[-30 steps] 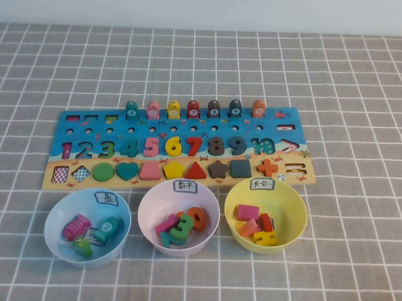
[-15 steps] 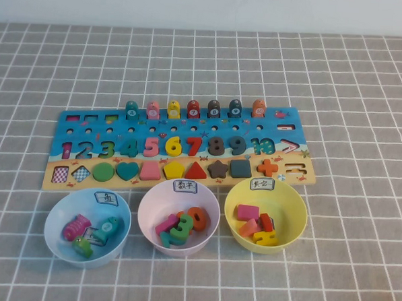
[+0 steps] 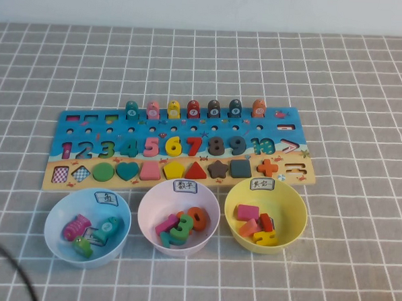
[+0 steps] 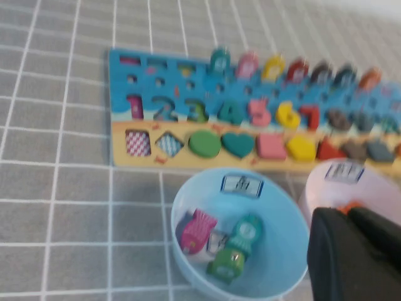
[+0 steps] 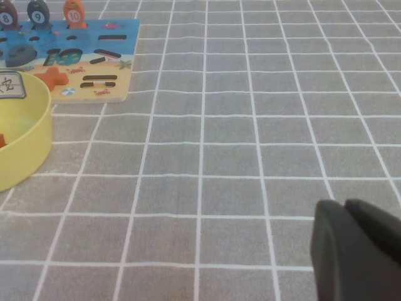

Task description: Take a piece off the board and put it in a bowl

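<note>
Now the left gripper (image 4: 351, 216) is brought in beside the pale blue bowl (image 3: 63, 214), jaws pressed together like the right gripper's (image 5: 348, 210), while the piece (image 3: 103, 172) remains seated in the board (image 3: 293, 121), untouched.

High view looks down on the whole board (image 3: 181, 149); both wrist views sit low, sharing its edges.

a staged robot test bench is being shown rather than a lived-in room. a table is being covered by a grey cloth with a white grid (image 3: 365, 98), and a plain pale wall (image 3: 208, 9) is being seen behind it. a children's puzzle board (image 3: 294, 115) is being laid out squarely, with three hand-labelled sorting bowls, pale blue (image 3: 56, 220), pale pink (image 3: 211, 205) and yellow (image 3: 296, 209), being lined up just in front.
</note>
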